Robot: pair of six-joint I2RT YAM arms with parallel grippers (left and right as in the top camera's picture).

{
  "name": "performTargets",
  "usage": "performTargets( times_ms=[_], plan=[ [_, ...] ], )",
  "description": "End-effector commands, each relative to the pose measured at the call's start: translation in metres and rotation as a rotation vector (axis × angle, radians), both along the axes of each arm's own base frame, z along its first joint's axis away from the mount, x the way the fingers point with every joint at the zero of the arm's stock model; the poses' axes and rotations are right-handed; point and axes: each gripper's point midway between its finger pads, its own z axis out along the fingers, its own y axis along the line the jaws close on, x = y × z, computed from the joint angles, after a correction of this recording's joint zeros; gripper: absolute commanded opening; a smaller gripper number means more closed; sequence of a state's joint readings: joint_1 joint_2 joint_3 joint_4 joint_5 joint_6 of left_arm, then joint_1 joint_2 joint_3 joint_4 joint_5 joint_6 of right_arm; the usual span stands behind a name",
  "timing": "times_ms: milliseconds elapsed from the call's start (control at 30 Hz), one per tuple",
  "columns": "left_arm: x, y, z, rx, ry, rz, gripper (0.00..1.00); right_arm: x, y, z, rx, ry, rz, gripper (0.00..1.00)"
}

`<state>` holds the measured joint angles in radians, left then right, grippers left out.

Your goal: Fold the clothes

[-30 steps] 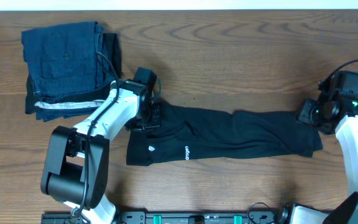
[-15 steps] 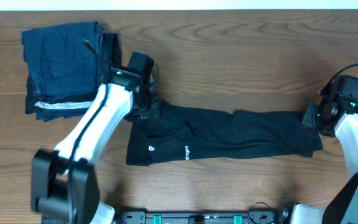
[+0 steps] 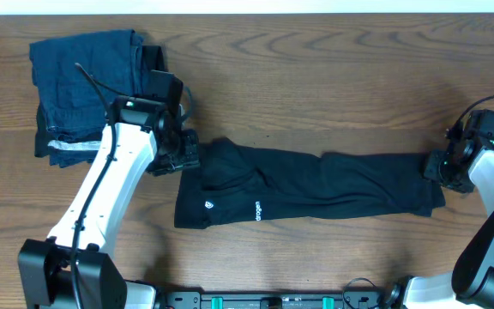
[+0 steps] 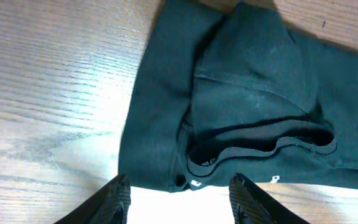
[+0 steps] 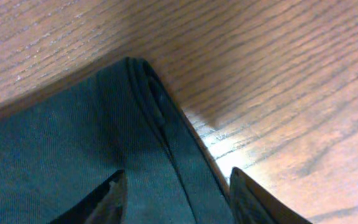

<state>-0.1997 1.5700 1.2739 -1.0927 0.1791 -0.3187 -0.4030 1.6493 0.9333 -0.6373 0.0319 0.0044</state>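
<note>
A black T-shirt (image 3: 316, 184) lies across the middle of the frame on the wood-grain worktop (image 3: 316, 77), folded into a long, narrow band running left to right. The fabric is soft and matte, with shallow creases. Two tiny white logo marks (image 3: 258, 209) sit near the band's lower left edge. In the left wrist view the cloth (image 4: 241, 106) shows overlapping layers and a ribbed, curved neckband (image 4: 260, 149) bunched among the folds.

The left hand (image 3: 185, 154) is at the band's upper left corner. Its fingers (image 4: 118, 199) stand apart with nothing between them, over the shirt's edge and a bright patch of wood.

The right hand (image 3: 438, 167) is at the band's far right end. Its fingertips (image 5: 252, 198) are also spread, on either side of a flat, stitched corner of the shirt (image 5: 55, 143) without pinching it.

In the upper left of the frame a squarish stack of dark blue garments (image 3: 88, 81) rests on the wood, heavier in weave, with a white-striped edge along its lower side.
</note>
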Motion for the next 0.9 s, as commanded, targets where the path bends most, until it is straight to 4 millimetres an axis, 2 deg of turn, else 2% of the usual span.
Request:
performTargets(
  times_ms=[0, 167, 267, 367, 433, 533, 600, 767, 867],
  plan=[
    [0.002, 0.002, 0.004, 0.005, -0.013, 0.017, 0.53, -0.005, 0.001, -0.011, 0.019, 0.029, 0.014, 0.52],
    [0.002, 0.002, 0.004, 0.004, -0.013, 0.017, 0.54, 0.017, 0.034, 0.0, 0.173, -0.073, 0.149, 0.47],
    [0.001, 0.002, 0.003, 0.005, -0.007, 0.019, 0.53, 0.032, 0.067, 0.019, 0.312, -0.157, 0.256, 0.44],
    [0.0, 0.002, -0.004, 0.007, 0.002, 0.021, 0.52, 0.038, 0.097, 0.033, 0.406, -0.203, 0.328, 0.36],
    [0.001, 0.001, -0.011, 0.007, 0.004, 0.019, 0.45, 0.037, 0.118, 0.035, 0.446, -0.196, 0.378, 0.32],
    [-0.001, -0.002, -0.024, 0.005, 0.012, 0.039, 0.36, 0.034, 0.146, 0.033, 0.442, -0.162, 0.462, 0.3],
    [-0.003, -0.006, -0.031, 0.006, 0.018, 0.033, 0.35, 0.032, 0.16, 0.029, 0.413, -0.131, 0.511, 0.28],
    [-0.009, -0.014, -0.045, 0.012, 0.038, -0.002, 0.32, 0.02, 0.174, 0.016, 0.268, -0.019, 0.548, 0.22],
    [-0.009, -0.017, -0.057, 0.011, 0.032, -0.01, 0.22, 0.015, 0.188, 0.011, 0.238, -0.003, 0.593, 0.2]
  ],
)
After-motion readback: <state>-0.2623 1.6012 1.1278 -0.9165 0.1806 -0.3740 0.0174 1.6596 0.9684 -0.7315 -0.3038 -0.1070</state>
